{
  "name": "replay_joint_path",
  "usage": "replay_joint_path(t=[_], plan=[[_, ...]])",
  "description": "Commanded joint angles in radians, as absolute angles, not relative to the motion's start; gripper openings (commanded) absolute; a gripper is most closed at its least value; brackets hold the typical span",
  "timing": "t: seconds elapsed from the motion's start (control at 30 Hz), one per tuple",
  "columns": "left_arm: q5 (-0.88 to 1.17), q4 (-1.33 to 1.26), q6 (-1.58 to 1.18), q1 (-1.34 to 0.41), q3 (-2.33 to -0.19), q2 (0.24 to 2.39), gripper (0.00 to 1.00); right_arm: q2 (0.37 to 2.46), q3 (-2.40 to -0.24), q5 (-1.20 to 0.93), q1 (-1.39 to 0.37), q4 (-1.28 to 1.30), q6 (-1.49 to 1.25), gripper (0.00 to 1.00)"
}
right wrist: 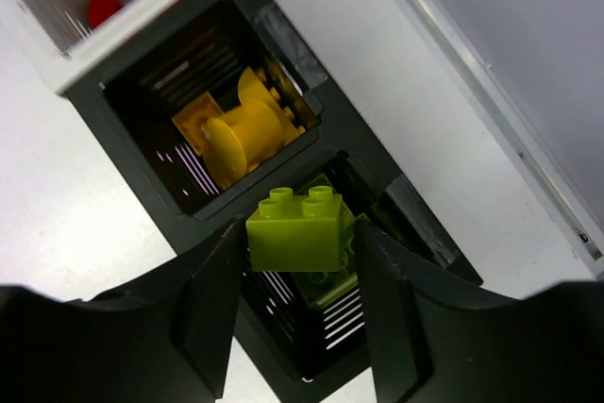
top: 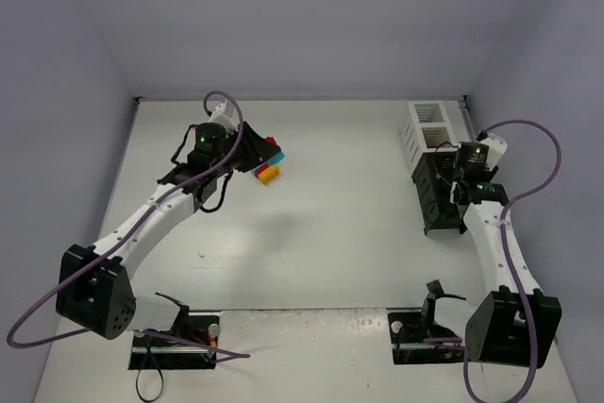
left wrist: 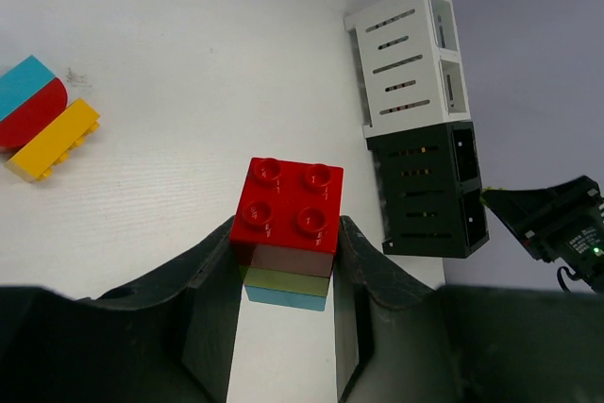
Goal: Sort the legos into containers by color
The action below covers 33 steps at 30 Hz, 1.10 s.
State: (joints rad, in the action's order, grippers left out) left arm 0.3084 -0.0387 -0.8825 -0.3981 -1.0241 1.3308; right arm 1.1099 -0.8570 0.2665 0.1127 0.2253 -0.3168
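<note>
Roughly midway: the containers (left wrist: 401, 63) hold red, yellow and green legos (right wrist: 241, 129). Over them the right pincer (right wrist: 300, 243) pinches a green brick (right wrist: 294, 230). Well apart from them the left pincer (left wrist: 288, 247) pinches a red brick (left wrist: 288, 207), with loose pieces (left wrist: 52, 139) there too, perhaps more unseen.

Bright, even overhead light, soft shadows on the table (top: 330, 233), wrist-view foregrounds blurred.
</note>
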Motion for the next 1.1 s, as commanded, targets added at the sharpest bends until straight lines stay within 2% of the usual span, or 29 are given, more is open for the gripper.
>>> replay_joint_path(t=[0.0, 0.17, 0.37, 0.4, 0.57, 0.7, 0.87, 1.07], plan=[[0.344, -0.072, -0.861, -0.402, -1.08, 1.335, 0.07, 1.15, -0.853, 0.247, 0.117, 0.23, -0.376, 0.48], [0.36, -0.069, -0.859, -0.402, -1.094, 1.342, 0.07, 1.126, -0.864, 0.216, 0.115, 0.235, -0.348, 0.57], [0.385, -0.049, -0.854, -0.403, -1.13, 1.354, 0.07, 1.056, -0.926, 0.105, 0.054, 0.177, -0.26, 0.56], [0.39, -0.048, -0.854, -0.403, -1.144, 1.358, 0.08, 1.046, -0.93, -0.023, 0.013, 0.141, -0.186, 0.56], [0.423, -0.055, -0.868, -0.403, -1.181, 1.379, 0.1, 1.098, -0.999, -0.296, -0.201, 0.017, -0.055, 0.55], [0.448, -0.078, -0.902, -0.403, -1.193, 1.396, 0.12, 1.15, -1.032, -0.31, -0.435, -0.101, -0.009, 0.6], [0.462, -0.112, -0.951, -0.405, -1.193, 1.404, 0.12, 1.276, -1.115, -0.334, -0.564, -0.182, 0.025, 0.65], [0.442, -0.158, -1.021, -0.41, -1.177, 1.399, 0.12, 1.384, -1.193, -0.313, -0.658, -0.279, 0.018, 0.66]])
